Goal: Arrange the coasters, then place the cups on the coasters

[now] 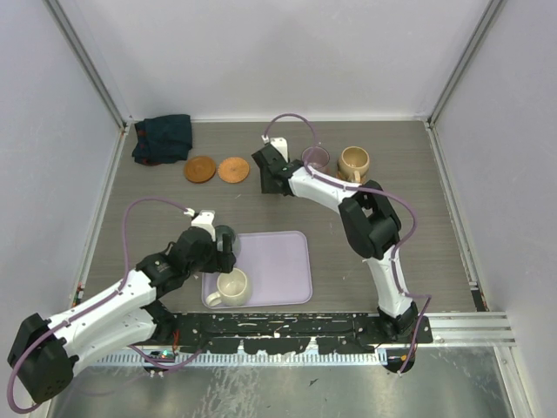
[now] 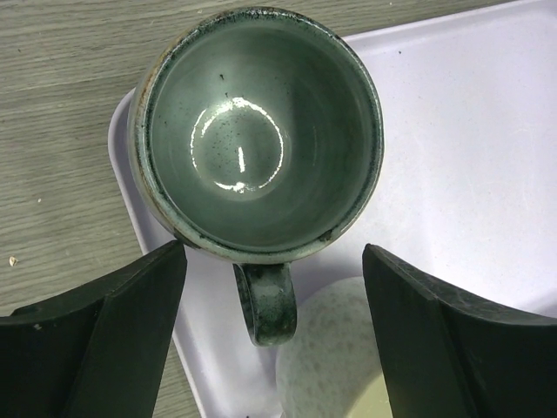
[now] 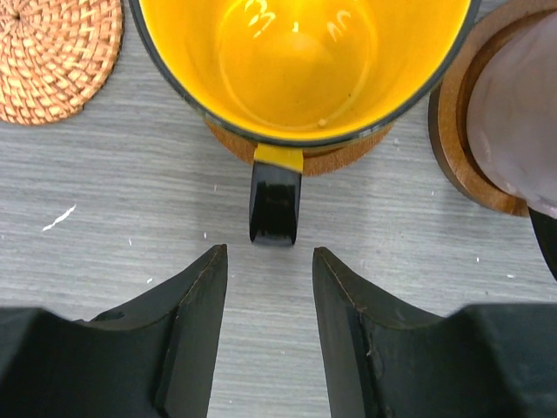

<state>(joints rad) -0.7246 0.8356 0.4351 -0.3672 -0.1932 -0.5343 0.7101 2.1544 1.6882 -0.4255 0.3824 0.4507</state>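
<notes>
Grey-green cup (image 2: 257, 131) sits on the upper-left corner of the lavender tray (image 2: 470, 131), left gripper (image 2: 274, 261) wide open and empty below it in the wrist frame, so we'd straddle the handle, clearing the cream cup (image 2: 335, 357); right gripper (image 3: 268, 254) open, empty.

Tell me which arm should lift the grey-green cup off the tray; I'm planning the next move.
Left. The left pincer, open, hangs over the grey-green cup on the tray; the right pincer is away at the yellow cup.
</notes>
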